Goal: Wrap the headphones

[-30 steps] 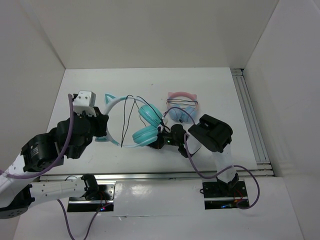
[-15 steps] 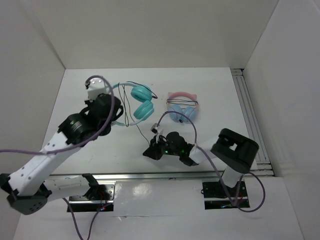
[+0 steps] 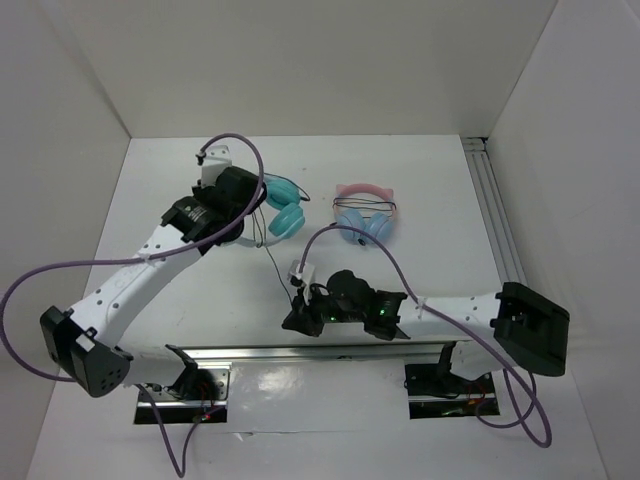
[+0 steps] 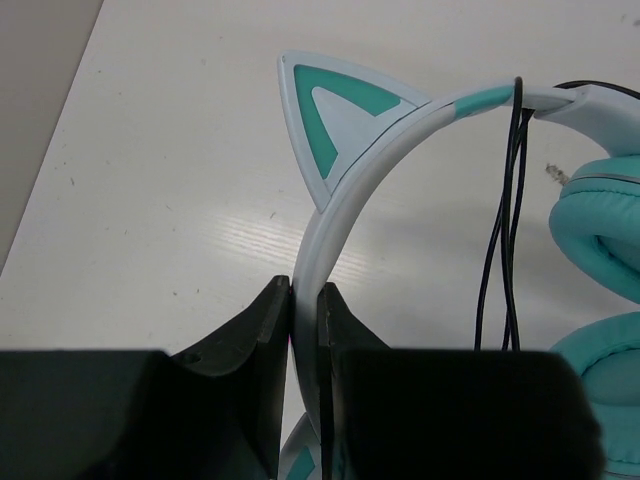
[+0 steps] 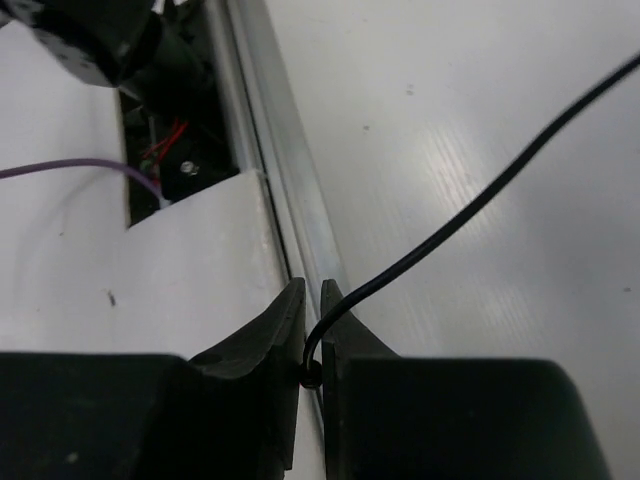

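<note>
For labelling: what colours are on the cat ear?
White with teal; cat ear clearest from left wrist.

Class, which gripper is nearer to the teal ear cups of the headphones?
Left. The left gripper is clamped on the headband across the loop from the teal ear cups; the right gripper pinches the black cable near the front edge of the table, well away from them.

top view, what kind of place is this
Probably a robot lab test cell: a white table boxed in by plain white walls, the left arm and right arm bolted at its near edge, and the headphones and a pink pair laid out.
</note>
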You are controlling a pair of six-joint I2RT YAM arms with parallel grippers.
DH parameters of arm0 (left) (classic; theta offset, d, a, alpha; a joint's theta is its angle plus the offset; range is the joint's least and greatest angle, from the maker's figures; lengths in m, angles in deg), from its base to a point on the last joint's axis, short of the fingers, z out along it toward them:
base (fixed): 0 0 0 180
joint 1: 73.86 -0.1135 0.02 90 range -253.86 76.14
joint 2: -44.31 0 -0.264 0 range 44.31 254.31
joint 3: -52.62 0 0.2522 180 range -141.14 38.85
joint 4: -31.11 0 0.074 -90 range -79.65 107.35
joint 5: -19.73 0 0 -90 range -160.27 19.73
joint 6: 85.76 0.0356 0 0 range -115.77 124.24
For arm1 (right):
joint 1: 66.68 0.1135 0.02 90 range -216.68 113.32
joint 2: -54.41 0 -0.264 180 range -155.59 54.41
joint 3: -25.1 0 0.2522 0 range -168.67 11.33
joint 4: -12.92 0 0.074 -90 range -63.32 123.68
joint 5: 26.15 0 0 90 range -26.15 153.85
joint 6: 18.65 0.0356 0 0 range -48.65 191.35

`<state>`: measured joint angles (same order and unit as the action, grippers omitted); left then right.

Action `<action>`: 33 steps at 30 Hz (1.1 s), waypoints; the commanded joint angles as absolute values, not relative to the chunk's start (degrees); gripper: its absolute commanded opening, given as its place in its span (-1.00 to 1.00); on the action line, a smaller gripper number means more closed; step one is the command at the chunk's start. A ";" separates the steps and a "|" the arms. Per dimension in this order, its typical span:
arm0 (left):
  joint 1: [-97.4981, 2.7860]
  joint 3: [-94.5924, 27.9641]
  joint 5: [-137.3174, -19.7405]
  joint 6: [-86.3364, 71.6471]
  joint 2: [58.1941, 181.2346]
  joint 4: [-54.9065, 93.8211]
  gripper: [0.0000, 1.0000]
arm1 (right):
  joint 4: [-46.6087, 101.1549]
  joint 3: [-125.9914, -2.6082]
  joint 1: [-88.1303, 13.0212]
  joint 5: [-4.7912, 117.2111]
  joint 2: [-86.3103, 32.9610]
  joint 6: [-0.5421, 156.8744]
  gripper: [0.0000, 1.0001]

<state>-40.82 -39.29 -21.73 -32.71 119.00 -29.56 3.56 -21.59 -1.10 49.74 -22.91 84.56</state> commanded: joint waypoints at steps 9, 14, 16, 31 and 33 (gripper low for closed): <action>-36.77 -40.77 -18.94 -34.97 123.06 -30.55 -1.00 | 21.22 -32.79 0.99 45.83 -8.71 75.57 -1.00; -31.50 -40.77 -19.47 -33.29 124.90 -30.55 -1.00 | 25.08 -35.32 -1.02 44.17 -7.99 73.72 -1.00; -29.57 -40.77 -18.24 -33.29 125.86 -31.68 -1.00 | 25.62 -36.21 -1.03 42.34 -8.79 73.02 -1.00; -24.46 -32.69 -31.29 -18.80 128.69 -29.67 -1.00 | 38.02 -38.42 -1.03 69.99 -1.76 64.58 -1.00; -24.46 -30.33 -38.84 -16.95 125.53 -27.75 -1.00 | 38.81 -38.41 -1.03 73.84 -1.76 64.58 -1.00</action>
